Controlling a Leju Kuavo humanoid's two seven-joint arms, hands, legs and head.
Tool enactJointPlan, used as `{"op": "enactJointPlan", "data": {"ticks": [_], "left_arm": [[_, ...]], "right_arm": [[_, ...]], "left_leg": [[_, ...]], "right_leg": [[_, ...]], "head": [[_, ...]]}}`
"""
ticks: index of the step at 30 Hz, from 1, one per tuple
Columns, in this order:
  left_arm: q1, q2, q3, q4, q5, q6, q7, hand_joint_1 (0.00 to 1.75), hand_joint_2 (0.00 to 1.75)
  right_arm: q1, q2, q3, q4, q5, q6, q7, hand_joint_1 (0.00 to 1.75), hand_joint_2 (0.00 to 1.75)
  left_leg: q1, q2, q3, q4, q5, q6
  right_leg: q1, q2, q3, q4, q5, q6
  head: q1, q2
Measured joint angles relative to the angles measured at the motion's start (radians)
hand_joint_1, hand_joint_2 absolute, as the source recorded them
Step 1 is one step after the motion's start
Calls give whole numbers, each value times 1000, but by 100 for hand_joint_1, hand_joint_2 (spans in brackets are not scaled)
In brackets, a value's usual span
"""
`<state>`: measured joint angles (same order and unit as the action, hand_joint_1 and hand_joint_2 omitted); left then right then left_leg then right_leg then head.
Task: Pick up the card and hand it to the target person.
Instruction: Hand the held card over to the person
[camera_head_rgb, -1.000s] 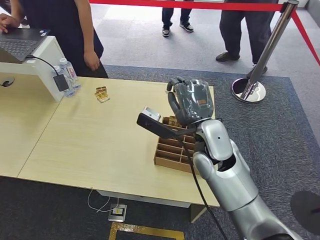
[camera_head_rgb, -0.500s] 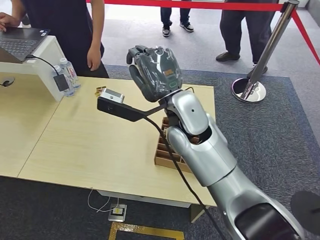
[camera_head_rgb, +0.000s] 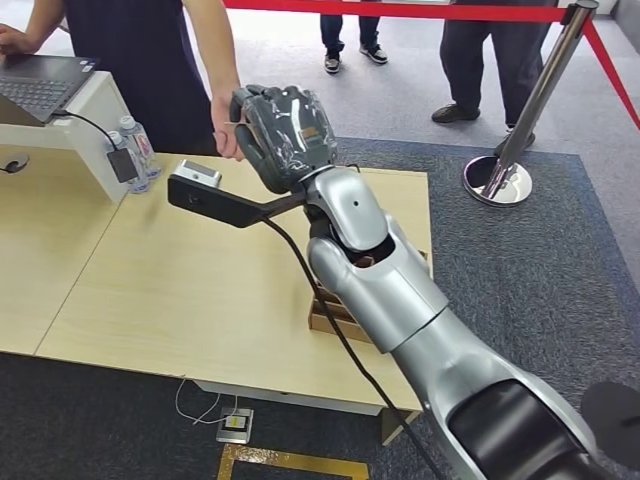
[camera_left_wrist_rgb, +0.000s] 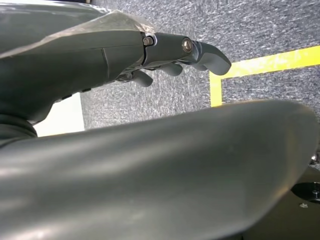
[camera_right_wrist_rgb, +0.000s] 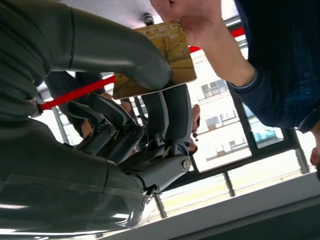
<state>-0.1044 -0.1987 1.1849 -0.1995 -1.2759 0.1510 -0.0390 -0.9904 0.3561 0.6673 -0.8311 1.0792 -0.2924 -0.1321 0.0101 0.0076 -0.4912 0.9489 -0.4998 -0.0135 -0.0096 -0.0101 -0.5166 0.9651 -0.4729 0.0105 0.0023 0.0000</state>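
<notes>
1. Head view: the robot's grey right hand (camera_head_rgb: 283, 135) is raised above the far edge of the light wooden tabletop (camera_head_rgb: 189, 290), its back to the camera, hiding what it grips.
2. Right wrist view: the flat golden-brown card (camera_right_wrist_rgb: 162, 55) is pinched between the thick grey thumb and the darker fingers (camera_right_wrist_rgb: 166, 120); the thumb covers part of it.
3. The person's bare hand (camera_right_wrist_rgb: 188, 17) touches the card's far end.
4. Left wrist view: the left hand (camera_left_wrist_rgb: 113, 55) hangs over grey carpet, fingers loosely apart, holding nothing.
</notes>
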Motion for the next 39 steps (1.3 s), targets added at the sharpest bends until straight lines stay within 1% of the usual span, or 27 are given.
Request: {"op": "enactJointPlan", "data": {"ticks": [8, 18, 20, 21, 22, 24, 25, 34, 39], "left_arm": [[-1, 0, -4, 0, -12, -9, -3, 0, 0], [-2, 0, -6, 0, -16, -14, -1, 0, 0], [-2, 0, -6, 0, -17, -15, -1, 0, 0], [-2, 0, -6, 0, -18, -15, -1, 0, 0], [-2, 0, -7, 0, -20, -15, -1, 0, 0], [-2, 0, -7, 0, -22, -15, -1, 0, 0], [-2, 0, -8, 0, -22, -15, -1, 0, 0], [-3, 0, -21, 0, -39, -19, 5, 0, 0], [-5, 0, -29, 0, -43, -19, 10, 0, 0]], "right_arm": [[-25, 3, 19, 59, -13, -8, 26, 175, 175], [-33, 3, 48, 84, -23, -4, 57, 175, 175], [-35, 3, 52, 88, -25, -2, 60, 161, 175], [-36, 3, 54, 91, -26, -2, 62, 122, 175], [-36, 3, 56, 94, -27, -2, 64, 79, 175], [-38, 4, 60, 99, -30, -3, 68, 4, 175], [-38, 4, 60, 102, -32, -4, 69, 0, 175], [-40, 2, 54, 112, -9, -18, 68, 0, 175], [-33, -7, 34, 71, 6, 4, 67, 0, 175]], "left_leg": [[0, 0, 0, 0, 0, 0], [0, 0, 0, 0, 0, 0], [0, 0, 0, 0, 0, 0], [0, 0, 0, 0, 0, 0], [0, 0, 0, 0, 0, 0], [0, 0, 0, 0, 0, 0], [0, 0, 0, 0, 0, 0], [0, 0, 0, 0, 0, 0], [0, 0, 0, 0, 0, 0]], "right_leg": [[0, 0, 0, 0, 0, 0], [0, 0, 0, 0, 0, 0], [0, 0, 0, 0, 0, 0], [0, 0, 0, 0, 0, 0], [0, 0, 0, 0, 0, 0], [0, 0, 0, 0, 0, 0], [0, 0, 0, 0, 0, 0], [0, 0, 0, 0, 0, 0], [0, 0, 0, 0, 0, 0]], "head": [[0, 0], [0, 0], [0, 0], [0, 0], [0, 0], [0, 0], [0, 0], [0, 0], [0, 0]]}}
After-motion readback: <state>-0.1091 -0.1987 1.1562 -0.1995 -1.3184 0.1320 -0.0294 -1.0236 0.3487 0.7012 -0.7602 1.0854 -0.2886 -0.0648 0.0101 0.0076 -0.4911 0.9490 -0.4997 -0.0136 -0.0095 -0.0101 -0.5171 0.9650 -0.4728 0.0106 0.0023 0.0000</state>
